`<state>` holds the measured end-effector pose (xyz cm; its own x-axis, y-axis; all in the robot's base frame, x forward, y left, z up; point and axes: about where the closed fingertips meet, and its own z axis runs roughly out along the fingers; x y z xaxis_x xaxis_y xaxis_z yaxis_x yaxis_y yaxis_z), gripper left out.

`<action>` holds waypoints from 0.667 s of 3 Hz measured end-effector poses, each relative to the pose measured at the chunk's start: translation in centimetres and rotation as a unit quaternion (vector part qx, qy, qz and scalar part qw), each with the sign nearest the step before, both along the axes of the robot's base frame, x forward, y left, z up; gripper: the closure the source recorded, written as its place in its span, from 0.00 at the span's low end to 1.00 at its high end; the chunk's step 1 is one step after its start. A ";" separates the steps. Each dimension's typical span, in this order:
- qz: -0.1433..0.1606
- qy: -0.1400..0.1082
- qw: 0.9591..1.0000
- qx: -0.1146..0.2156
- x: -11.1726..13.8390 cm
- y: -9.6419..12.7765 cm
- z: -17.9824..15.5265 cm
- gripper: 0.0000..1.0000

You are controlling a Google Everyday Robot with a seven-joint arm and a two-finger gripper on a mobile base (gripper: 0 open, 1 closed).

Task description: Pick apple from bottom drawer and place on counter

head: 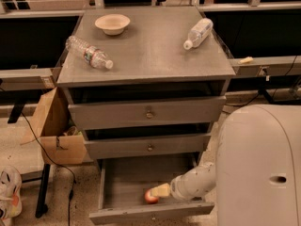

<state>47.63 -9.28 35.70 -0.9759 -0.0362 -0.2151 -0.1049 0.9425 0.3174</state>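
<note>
view: high front, looking down on cabinet (pixel 149 113) | near | pincer (pixel 159 191) in bottom drawer (pixel 134 179)
</note>
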 end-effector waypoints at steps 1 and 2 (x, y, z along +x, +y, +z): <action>0.000 0.000 1.000 0.000 0.0 0.0 0.0 0.00; -0.001 -0.012 1.000 0.013 1.5 0.6 -0.4 0.00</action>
